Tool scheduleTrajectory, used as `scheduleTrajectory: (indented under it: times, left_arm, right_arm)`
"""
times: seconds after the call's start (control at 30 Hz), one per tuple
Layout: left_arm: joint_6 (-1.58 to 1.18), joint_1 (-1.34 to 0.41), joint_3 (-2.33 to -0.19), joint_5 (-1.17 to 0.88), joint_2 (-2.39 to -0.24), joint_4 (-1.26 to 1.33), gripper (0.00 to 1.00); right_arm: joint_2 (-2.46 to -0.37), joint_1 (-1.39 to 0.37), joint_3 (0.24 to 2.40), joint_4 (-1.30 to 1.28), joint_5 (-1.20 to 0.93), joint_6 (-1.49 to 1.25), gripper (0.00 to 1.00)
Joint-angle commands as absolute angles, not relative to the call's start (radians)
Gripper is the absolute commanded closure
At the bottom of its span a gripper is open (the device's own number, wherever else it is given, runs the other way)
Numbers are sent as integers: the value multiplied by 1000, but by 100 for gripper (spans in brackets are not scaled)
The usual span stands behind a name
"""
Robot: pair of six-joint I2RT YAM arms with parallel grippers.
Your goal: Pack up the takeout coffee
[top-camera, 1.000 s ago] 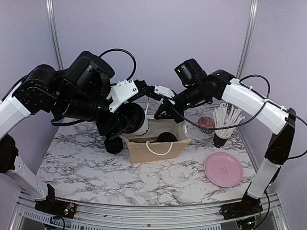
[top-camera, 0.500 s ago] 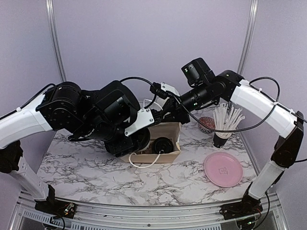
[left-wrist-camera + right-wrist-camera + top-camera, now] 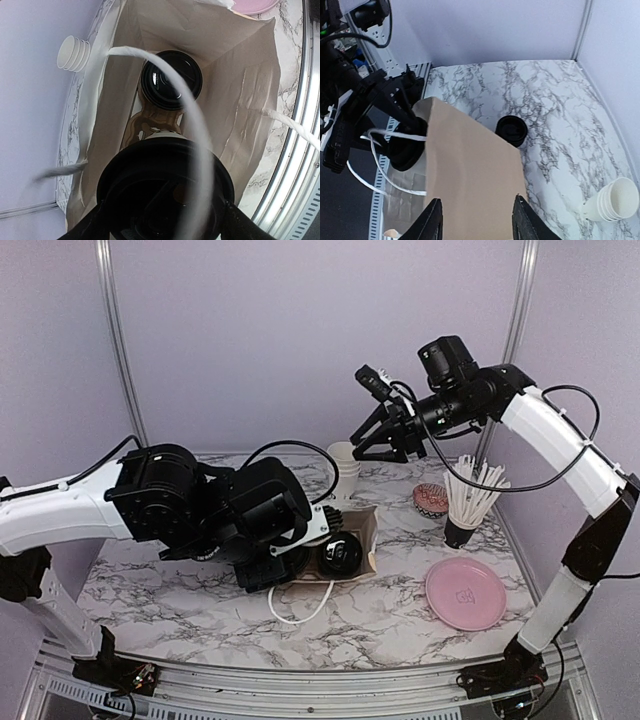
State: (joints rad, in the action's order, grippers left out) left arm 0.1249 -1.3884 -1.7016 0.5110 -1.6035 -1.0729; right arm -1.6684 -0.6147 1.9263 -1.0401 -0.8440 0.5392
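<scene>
The brown paper bag (image 3: 362, 540) is sitting near the middle of the marbled counter (image 3: 180, 590), upright with its mouth facing up. One of its white rope handles (image 3: 298, 606) is hanging out from the rim. Two lidded cups are showing inside. The takeout coffee (image 3: 150, 200) is sitting just within the mouth, its black lid filling the near part of the left wrist view. A second lidded cup (image 3: 171, 80) is standing deeper in. A glossy brown patch (image 3: 150, 122) is lying on the paper between them.

The left arm is reaching low across the counter, its wrist pressing in at the bag's mouth. The left tool (image 3: 165, 221) is gripping the takeout coffee, one finger on each side of the lid.

The right arm is stretching high above the back of the counter. The right tool (image 3: 477, 222) is hanging open with nothing in it, well above the bag.

Behind the bag a stack of lidless white cups (image 3: 343, 462) is standing. A stack of black lids (image 3: 511, 130) is resting just beside the bag. On the right are sitting a patterned bowl (image 3: 431, 498), a dark cup of white sticks (image 3: 468, 502) and a pink plate (image 3: 465, 593).
</scene>
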Motion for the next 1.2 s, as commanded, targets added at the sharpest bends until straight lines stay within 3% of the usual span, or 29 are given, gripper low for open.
scheduleTrajectory:
  times: [0.0, 0.27, 0.63, 1.17]
  left_arm:
    - [73, -1429, -1648, 564, -1553, -1051, 51]
    - [54, -1456, -1521, 665, -1527, -994, 51]
    - [93, -1480, -1430, 750, -1486, -903, 51]
    - [212, -1489, -1236, 770, -1395, -704, 52]
  right_arm:
    - [-1712, -562, 1961, -1006, -823, 534, 54]
    - [-1952, -565, 1971, -887, -609, 511, 57]
    - [-2217, -600, 2070, -846, -574, 497, 58]
    - [-2413, -657, 2196, -864, -539, 513, 58]
